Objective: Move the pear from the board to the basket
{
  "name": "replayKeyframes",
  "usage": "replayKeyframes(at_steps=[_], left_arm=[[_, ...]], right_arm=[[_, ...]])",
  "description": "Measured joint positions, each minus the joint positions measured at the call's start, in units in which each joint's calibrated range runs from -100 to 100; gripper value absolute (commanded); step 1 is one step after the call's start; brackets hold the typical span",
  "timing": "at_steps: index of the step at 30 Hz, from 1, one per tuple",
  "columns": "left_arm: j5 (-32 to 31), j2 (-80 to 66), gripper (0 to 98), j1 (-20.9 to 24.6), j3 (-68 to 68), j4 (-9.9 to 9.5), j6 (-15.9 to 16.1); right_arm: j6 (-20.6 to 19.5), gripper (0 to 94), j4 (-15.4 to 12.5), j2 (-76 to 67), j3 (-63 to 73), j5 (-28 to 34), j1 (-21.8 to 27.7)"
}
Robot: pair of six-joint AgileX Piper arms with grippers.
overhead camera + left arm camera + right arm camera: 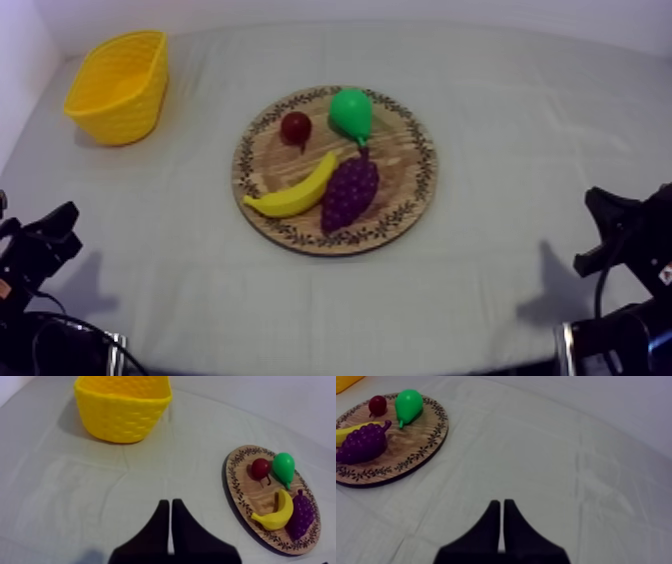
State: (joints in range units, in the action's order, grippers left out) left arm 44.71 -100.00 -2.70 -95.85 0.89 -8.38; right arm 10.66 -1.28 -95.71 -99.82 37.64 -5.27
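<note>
Right wrist view: you get mere corner of basket point(343, 380), rest cut by edge; banana point(348, 432) half behind grapes point(363, 443), end cut off. Left wrist view: far rim of basket cut.

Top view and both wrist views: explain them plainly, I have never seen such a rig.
This is a robot with two arms at a cloth-covered table. The top view looks down from above; each wrist view rides on one arm. The left end effector and right end effector are both shut, holding nothing. A wooden board carries a pear, banana, grapes and small red fruit. A yellow basket stands apart, at the left arm's side.
</note>
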Motion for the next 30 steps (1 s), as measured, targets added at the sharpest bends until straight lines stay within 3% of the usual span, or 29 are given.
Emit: replayKeyframes(at_steps=[18, 25, 30], left_arm=[[0.0, 0.0, 0.1, -0.22, 0.0, 0.0, 0.4], [0.0, 0.0, 0.1, -2.08, 0.24, -0.05, 4.46], [-0.21, 0.0, 0.0, -4.79, 0.46, 0.93, 3.36]], right_arm=[[0.06, 0.4, 0.0, 0.0, 0.0, 0.0, 0.0], [0.06, 0.4, 0.0, 0.0, 0.0, 0.0, 0.0], [0.03, 0.4, 0.0, 0.0, 0.0, 0.0, 0.0]])
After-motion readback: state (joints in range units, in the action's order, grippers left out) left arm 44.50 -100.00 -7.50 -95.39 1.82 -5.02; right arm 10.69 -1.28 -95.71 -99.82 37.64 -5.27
